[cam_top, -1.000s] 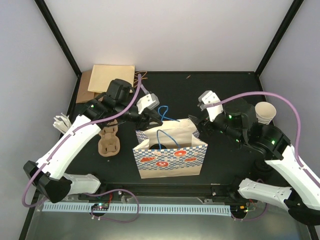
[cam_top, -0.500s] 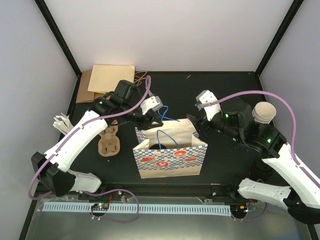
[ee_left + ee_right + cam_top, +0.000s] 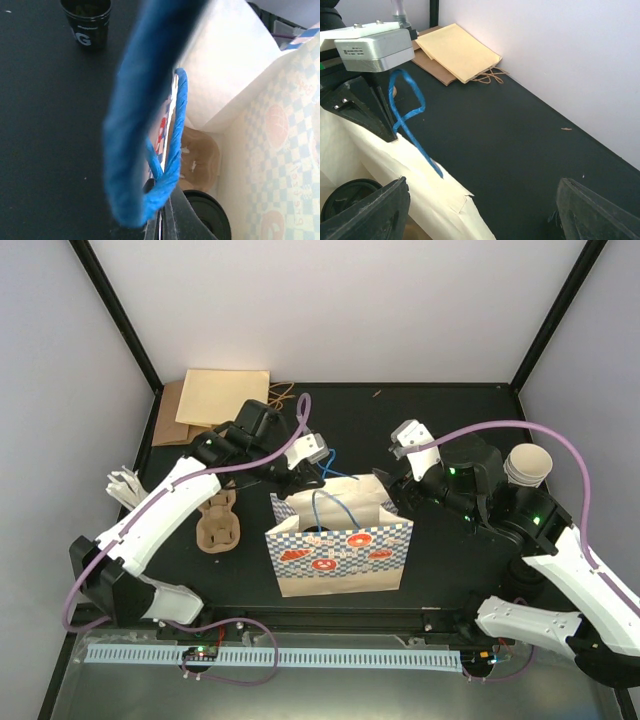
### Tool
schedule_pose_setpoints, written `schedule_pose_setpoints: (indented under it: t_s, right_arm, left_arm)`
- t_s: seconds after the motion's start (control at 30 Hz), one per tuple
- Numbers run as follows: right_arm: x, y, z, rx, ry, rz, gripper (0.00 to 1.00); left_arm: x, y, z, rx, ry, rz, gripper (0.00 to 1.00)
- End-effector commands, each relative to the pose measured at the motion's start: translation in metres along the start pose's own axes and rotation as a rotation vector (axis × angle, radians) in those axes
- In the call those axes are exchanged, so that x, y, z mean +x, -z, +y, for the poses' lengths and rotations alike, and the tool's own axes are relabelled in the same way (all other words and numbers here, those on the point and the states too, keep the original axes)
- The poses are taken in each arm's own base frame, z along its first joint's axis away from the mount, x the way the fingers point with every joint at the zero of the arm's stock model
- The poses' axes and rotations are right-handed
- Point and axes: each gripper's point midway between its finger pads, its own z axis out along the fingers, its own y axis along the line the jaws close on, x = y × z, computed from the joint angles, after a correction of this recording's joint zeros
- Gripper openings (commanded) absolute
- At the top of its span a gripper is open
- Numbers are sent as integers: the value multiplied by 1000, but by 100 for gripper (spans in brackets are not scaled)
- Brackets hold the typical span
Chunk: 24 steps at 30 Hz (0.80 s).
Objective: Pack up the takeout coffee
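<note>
- The left gripper (image 3: 163, 221) has just pressed its fingers together on the rear rim of the checked paper bag (image 3: 340, 558). A second ago they were spread around it.
- Since then the mouth of the bag has hardly changed in the top view, so the rim is probably not being pulled yet.
- The right gripper (image 3: 393, 490) stays spread and holds nothing. It is at 2 o'clock from the bag, just beside the rim.
- The takeout coffee (image 3: 206, 221) stands inside the bag, near the bottom. Only its black lid (image 3: 344, 197) shows.
- The lid faces up to the mouth, so I judge the long axis of the cup to be vertical.
- The packing seems nearly finished; closing or lifting the bag is left.
</note>
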Motion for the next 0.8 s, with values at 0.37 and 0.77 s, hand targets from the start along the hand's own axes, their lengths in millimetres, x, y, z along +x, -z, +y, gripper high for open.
schedule_pose_setpoints:
  t_s: [0.37, 0.77]
  right_arm:
    - [-2, 5, -40, 234, -70, -25, 82]
    - [4, 2, -44, 262, -82, -7, 82]
  left_arm:
    - [-10, 45, 76, -295, 104, -44, 2]
    - [-9, 89, 138, -513, 213, -106, 2]
